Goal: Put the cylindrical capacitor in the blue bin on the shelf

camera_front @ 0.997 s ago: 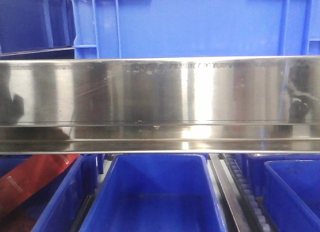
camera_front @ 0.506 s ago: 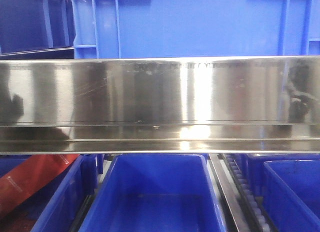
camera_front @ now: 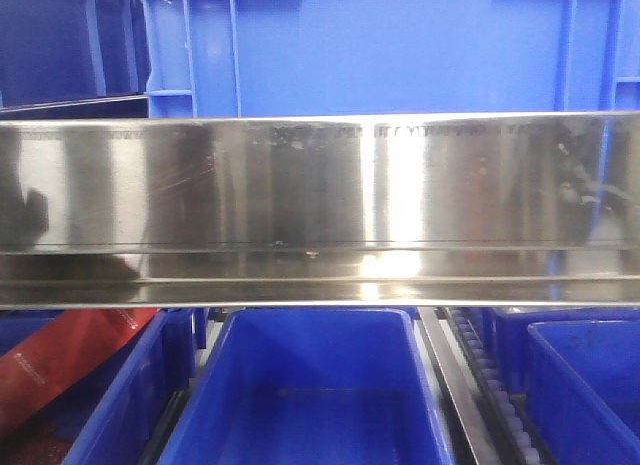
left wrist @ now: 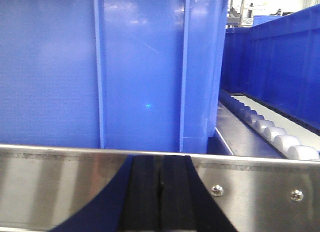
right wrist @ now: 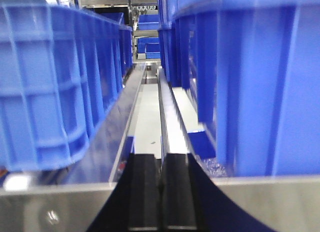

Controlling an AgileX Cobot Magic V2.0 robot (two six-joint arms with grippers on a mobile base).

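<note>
Both arms' black fingers, left and right, sit pressed together at the shiny stainless-steel shelf rail, facing big blue plastic bins.

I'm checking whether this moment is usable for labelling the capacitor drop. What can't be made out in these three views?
- Cylindrical capacitor: not visible in any view; both pairs of fingers look closed with nothing showing between them.
- Left gripper and right gripper: cut off by the bottom edge.
- Shelf: its front rail hides the arms in the front view.
- Blue bin: its near end is cut off below.
</note>
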